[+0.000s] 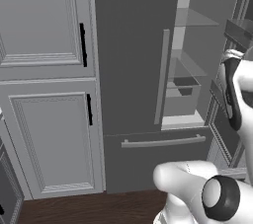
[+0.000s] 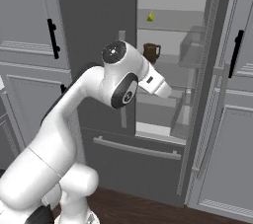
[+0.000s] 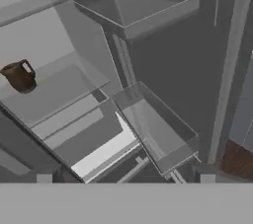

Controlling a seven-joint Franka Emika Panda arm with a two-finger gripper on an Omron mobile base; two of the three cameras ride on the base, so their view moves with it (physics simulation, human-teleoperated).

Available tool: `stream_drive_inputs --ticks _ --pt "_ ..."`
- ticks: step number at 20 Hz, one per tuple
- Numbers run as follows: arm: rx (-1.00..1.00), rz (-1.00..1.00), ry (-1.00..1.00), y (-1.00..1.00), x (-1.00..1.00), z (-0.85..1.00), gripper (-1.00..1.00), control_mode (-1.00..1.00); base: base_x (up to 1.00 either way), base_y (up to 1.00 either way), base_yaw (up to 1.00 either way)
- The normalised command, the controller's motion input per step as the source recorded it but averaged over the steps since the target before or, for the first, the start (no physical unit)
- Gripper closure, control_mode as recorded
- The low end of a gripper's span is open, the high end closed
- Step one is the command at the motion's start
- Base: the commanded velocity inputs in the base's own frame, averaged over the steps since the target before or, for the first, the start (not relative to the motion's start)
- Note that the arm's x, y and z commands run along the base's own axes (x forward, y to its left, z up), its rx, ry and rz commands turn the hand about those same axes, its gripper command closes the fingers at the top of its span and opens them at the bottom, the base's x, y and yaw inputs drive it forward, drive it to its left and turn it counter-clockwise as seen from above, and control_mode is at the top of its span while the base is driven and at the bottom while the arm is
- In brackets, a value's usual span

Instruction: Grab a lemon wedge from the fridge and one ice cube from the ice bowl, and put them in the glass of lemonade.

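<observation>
The fridge [image 1: 129, 70] is tall and dark grey. Its left door is shut and its right door [image 2: 213, 70] is swung wide open. A small yellow lemon wedge [image 2: 150, 17] lies on an upper shelf inside. My gripper [image 3: 126, 179] is in front of the open compartment and faces the shelves and the door bins. It is open, with its fingertips [image 3: 44, 178] far apart and nothing between them. My arm [image 2: 123, 82] reaches toward the opening, below the wedge's shelf. The ice bowl, the ice cube and the glass of lemonade are out of view.
A brown handled mug [image 2: 151, 52] stands on the shelf below the wedge [image 3: 20, 76]. Clear bins [image 3: 158, 129] line the open door. Light grey panelled cabinets [image 1: 47, 94] flank the fridge at left, and the bottom drawer [image 1: 158, 156] is shut.
</observation>
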Motion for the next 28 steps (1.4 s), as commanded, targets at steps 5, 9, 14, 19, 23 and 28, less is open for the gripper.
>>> stream_drive_inputs --ticks 5,9,14,19,23,28 --pt "0.0 0.61 0.11 0.85 0.21 0.01 -1.0 -1.0 0.0 0.0 0.0" --pt "-0.01 0.06 -0.04 0.58 -0.04 0.01 -1.0 -1.0 0.0 0.0 0.0" --pt "-0.1 -0.03 0.02 0.94 0.34 0.09 -1.0 -1.0 0.0 0.0 0.0" --pt "-0.03 0.0 0.12 0.65 0.58 0.0 -1.0 -1.0 0.0 0.0 0.0" --pt "0.0 0.0 0.08 0.09 0.76 -0.14 -1.0 -1.0 0.0 0.0 0.0" --pt "0.0 0.0 0.03 0.11 0.84 -0.19 -1.0 -1.0 0.0 0.0 0.0"
